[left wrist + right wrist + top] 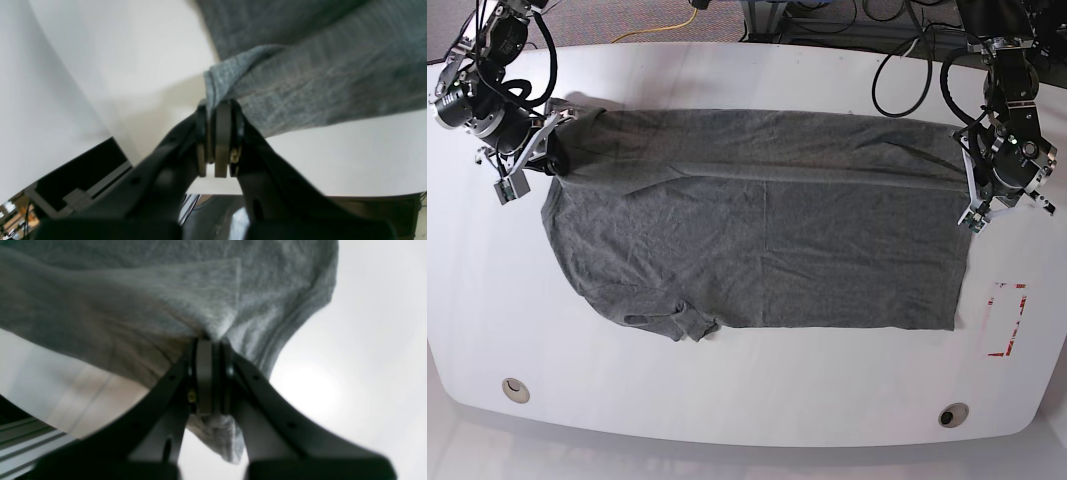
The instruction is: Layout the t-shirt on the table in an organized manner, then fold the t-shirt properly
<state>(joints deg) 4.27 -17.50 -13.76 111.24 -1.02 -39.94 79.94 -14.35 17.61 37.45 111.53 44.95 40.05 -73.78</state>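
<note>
The heather-grey t-shirt [757, 240] lies spread across the white table [747, 400], its far edge pulled taut between both arms. One sleeve [677, 322] lies at its front left. At the shirt's far right corner, my left gripper [965, 152] is shut on the fabric; in the left wrist view the cloth [300, 86] bunches between its pads [223, 133]. My right gripper [552, 150] is shut on the shirt's far left corner, and the right wrist view shows the fabric [150, 300] pinched and draped over its fingers [204, 373].
A red tape rectangle [1007, 320] marks the table at the front right. Two round cable holes [515, 388] [952, 413] sit near the front edge. Cables [907, 60] run behind the far edge.
</note>
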